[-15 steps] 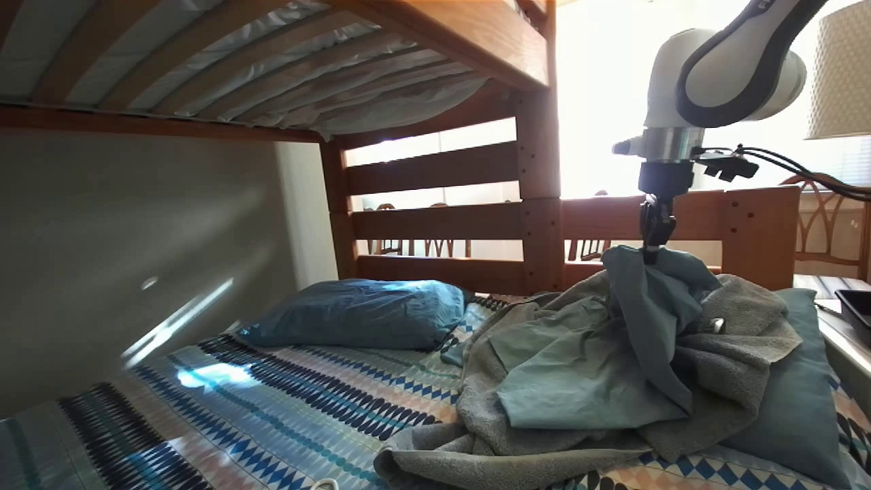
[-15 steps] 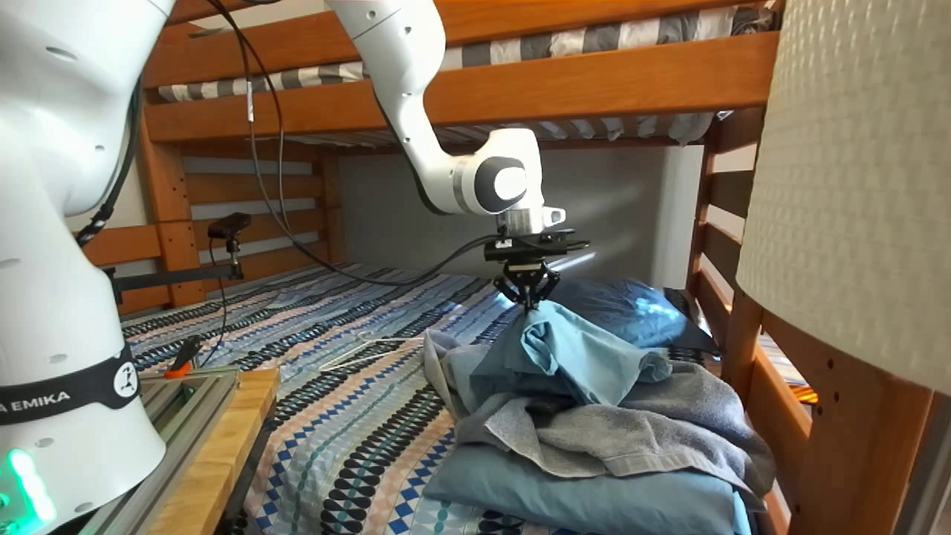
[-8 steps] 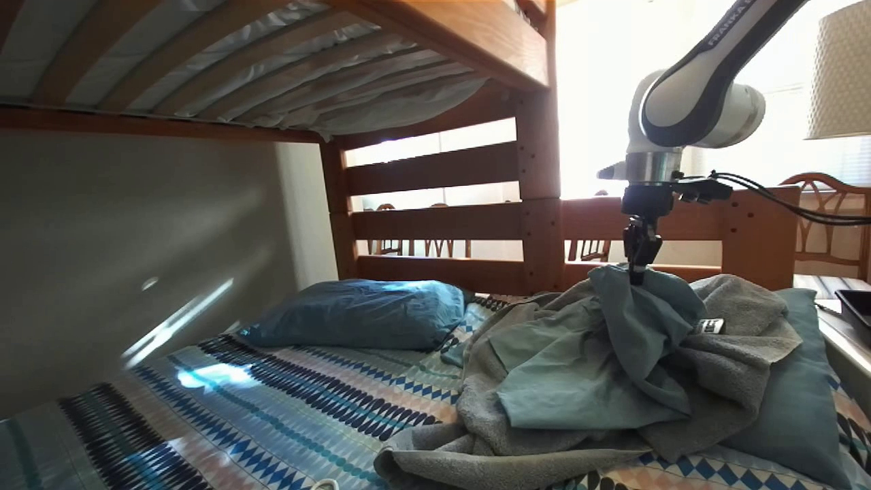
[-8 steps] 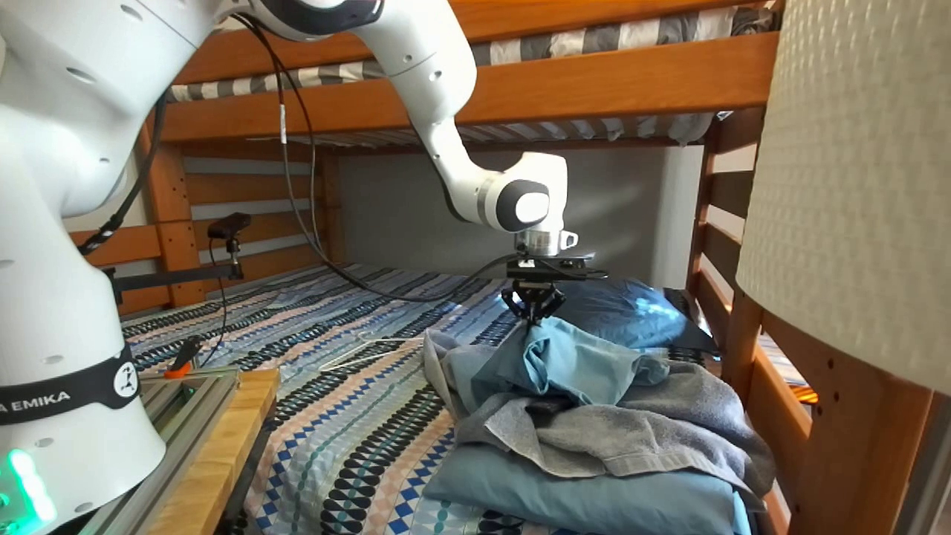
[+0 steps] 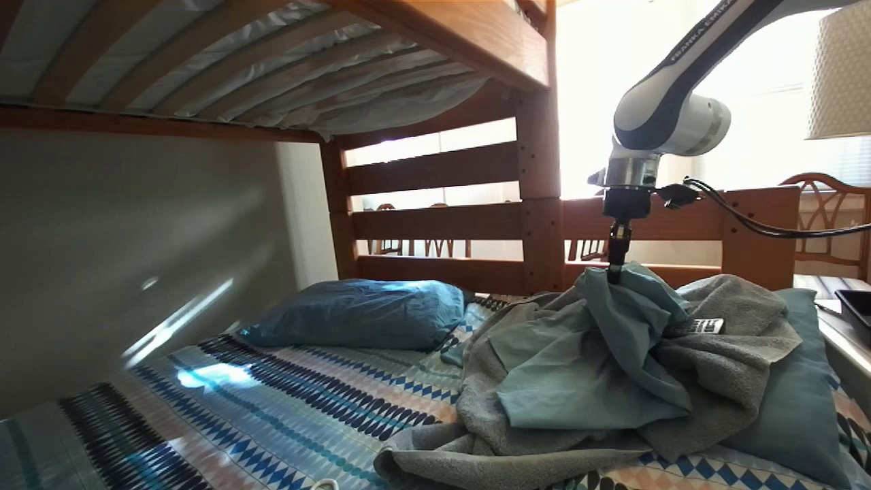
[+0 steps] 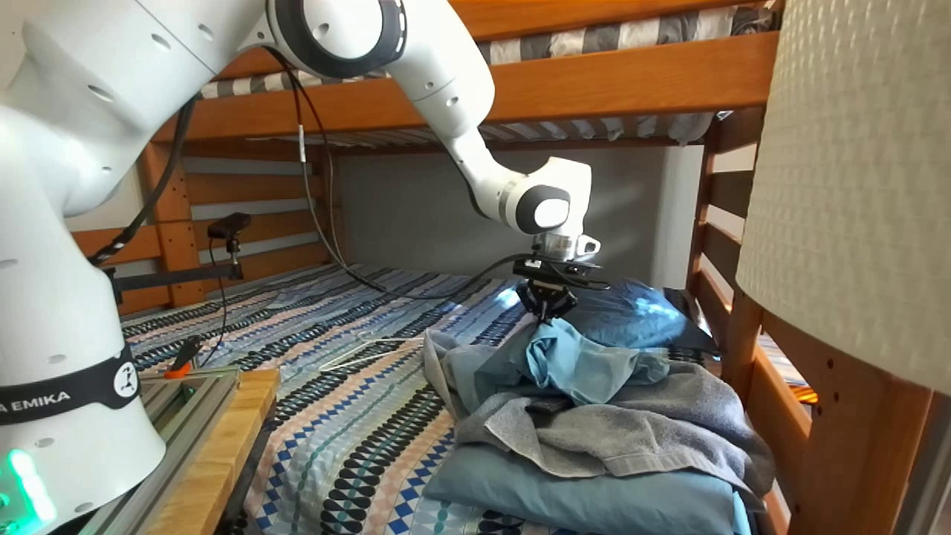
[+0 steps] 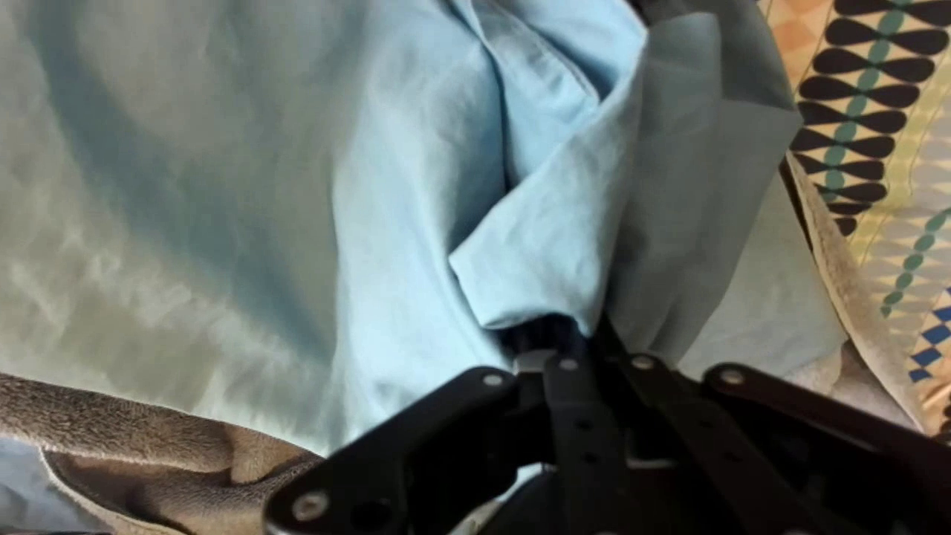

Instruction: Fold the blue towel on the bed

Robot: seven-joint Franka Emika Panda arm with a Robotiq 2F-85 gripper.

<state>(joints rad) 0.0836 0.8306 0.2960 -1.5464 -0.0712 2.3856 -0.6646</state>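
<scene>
Over the bed (image 6: 327, 461), near its slatted wooden end (image 5: 435, 222), we get the gripper (image 5: 614, 278) pointing down, fingers together, a bit of cloth pinched at the tips. We log it as clamped on the blue towel (image 5: 585, 395): both exterior views put the tips at the top of the bunched fabric, and in the wrist view folds run right up to the fingers. How much cloth is caught we can't tell; the contact itself is dark and partly hidden by folds. We see the blue towel rumpled: a peak at the gripper, loose pleats falling from it, and a smoother part spread out on the grey towel (image 6: 617, 438) underneath. That grey towel is crumpled too, partly draped over a light blue pillow (image 6: 594, 494). Just beside the bunched blue cloth, on the grey towel, in an exterior view we spot what looks like a remote (image 5: 706, 327), apart from the gripper. Near the same wooden end lies a darker blue pillow (image 5: 367, 316), also apart from the gripper. Also on the bed we mark a white hanger (image 6: 371, 343), well apart from the towels, just a thin outline. Along the edge of both exterior views we catch a lampshade (image 6: 854, 186), textured and off-white, partly cropped.
</scene>
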